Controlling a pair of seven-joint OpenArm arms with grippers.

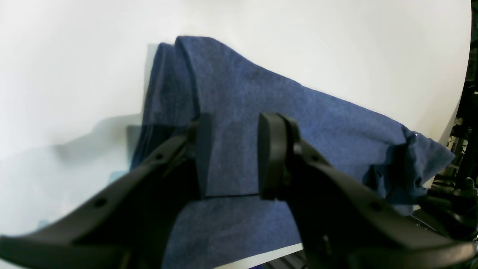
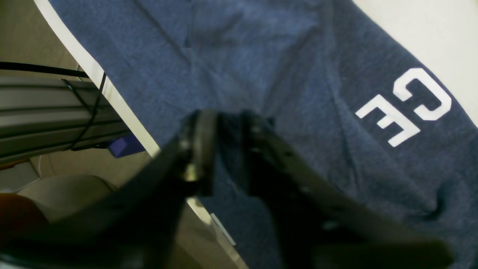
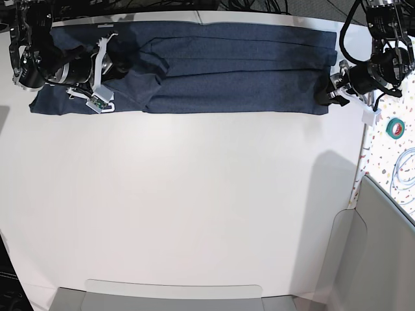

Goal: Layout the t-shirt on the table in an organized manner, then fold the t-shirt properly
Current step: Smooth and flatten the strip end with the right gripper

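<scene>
wide bare table point(image 3: 194, 214) lies in front; along its far edge the t-shirt point(image 3: 227, 65) stretches as a folded band. left gripper point(image 1: 231, 157) stands open over one end; right gripper point(image 2: 227, 149) hangs above the cloth, jaws slightly parted.

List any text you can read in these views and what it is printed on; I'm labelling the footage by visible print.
"CE": white block letters on the t-shirt, seen upside down in the right wrist view; probably part of a longer word hidden by the folds.
Base view: nothing readable; the white marks by the right gripper are too small to make out.
Left wrist view: no text.
</scene>
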